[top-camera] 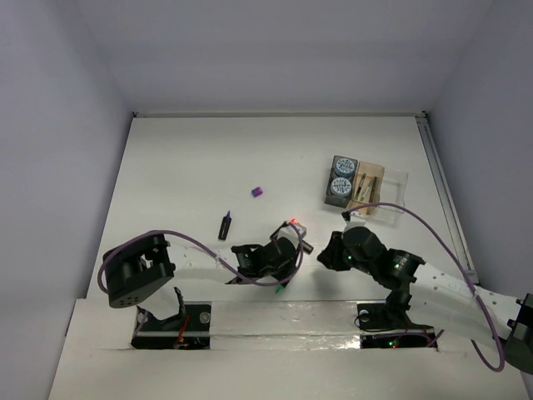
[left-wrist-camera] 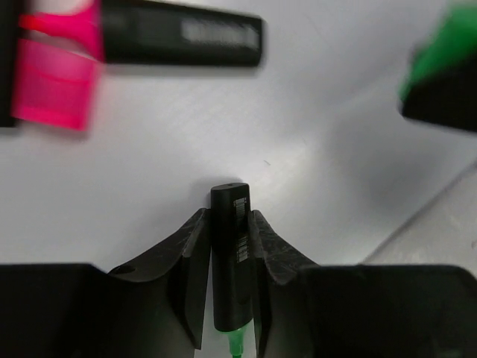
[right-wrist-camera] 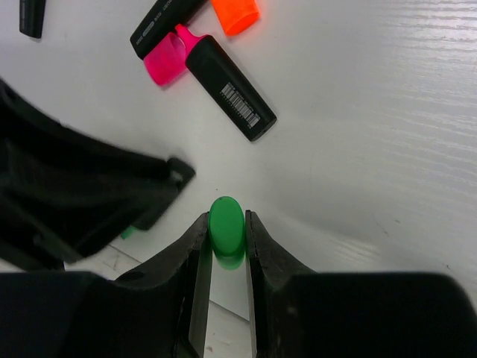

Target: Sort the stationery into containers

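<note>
In the left wrist view, the pink highlighter and green cap are blurred and edge-cropped.

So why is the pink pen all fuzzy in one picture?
Left wrist view: the pink highlighter is blurred at the top edge, while the black marker between the fingers is sharp. Right wrist view: the pink highlighter looks crisp, its barcode lines clear.

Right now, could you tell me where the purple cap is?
Top view: the purple cap lies alone, left of the dark holder, beyond the purple-tipped marker.
</note>
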Tool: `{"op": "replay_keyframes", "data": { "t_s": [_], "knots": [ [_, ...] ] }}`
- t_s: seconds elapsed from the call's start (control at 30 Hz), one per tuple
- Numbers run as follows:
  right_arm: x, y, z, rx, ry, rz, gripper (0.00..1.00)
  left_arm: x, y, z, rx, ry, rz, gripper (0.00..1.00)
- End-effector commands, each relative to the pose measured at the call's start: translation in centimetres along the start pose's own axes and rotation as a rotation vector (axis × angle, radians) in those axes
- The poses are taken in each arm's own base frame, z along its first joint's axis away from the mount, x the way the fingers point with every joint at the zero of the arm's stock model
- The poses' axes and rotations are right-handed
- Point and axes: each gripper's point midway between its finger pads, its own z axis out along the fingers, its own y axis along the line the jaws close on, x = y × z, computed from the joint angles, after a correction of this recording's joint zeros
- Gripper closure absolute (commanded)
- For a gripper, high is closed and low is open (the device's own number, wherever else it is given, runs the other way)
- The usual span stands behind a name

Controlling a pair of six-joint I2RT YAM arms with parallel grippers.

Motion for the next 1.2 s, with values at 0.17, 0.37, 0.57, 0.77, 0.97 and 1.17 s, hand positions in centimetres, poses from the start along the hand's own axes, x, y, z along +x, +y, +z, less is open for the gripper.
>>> {"op": "replay_keyframes", "data": {
  "t_s": [0.17,0.37,0.57,0.77,0.97,1.17],
  "knots": [
    [-1.7,1.9,0.0,-0.06,-0.047,-0.022,1.0,-1.5,6.7,-1.0,-0.138,-0.131,-0.372,1.0],
    [-2.2,2.2,-0.1,-0.072,-0.058,-0.037,1.0,-1.6,6.0,-1.5,-0.076,-0.15,-0.434,1.0],
    [-0.6,4.0,1.2,-0.18,0.002,-0.045,1.0,-7.0,5.2,-5.5,0.025,-0.339,-0.541,1.0],
    [-1.0,7.3,2.4,-0.335,-0.008,-0.073,1.0,-15.4,5.5,-12.6,0.175,-0.67,-0.665,1.0],
    [1.1,6.4,4.8,-0.289,0.077,-0.089,0.97,-19.1,6.1,-16.3,0.192,-0.833,-0.674,1.0],
    [2.1,5.5,5.3,-0.255,0.118,-0.088,0.72,-19.0,6.4,-16.4,0.216,-0.875,-0.71,1.0]
  ]
}}
